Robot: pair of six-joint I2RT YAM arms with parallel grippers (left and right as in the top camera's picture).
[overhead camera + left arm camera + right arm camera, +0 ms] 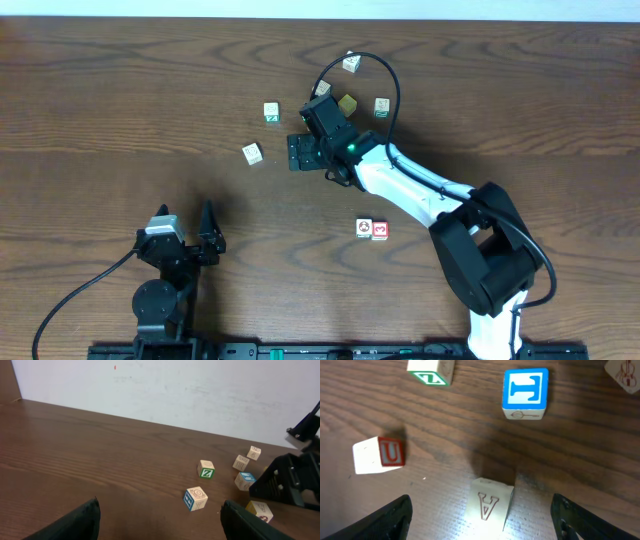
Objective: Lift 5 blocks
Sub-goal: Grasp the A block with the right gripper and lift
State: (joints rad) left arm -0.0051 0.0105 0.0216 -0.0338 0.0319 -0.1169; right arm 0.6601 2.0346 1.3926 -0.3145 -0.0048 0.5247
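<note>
Wide-open right gripper (481, 507) straddling the A block (489, 502), low centre of the right wrist view.

Standing here, I see the block resting on the table (445, 420) between the two spread fingers, touched by neither and a little askew to them. To take it cleanly, I'd square the jaws to its flat faces and drop until the pads sit at mid-height. Then close evenly and lift straight up, clear of the red U block (380, 455) at left and the blue-faced cube (525, 390) at top. Most of the other blocks (382, 106) lie scattered in the upper centre of the overhead view. The left gripper (160, 507) hangs wide and empty, well apart at lower left.
</note>
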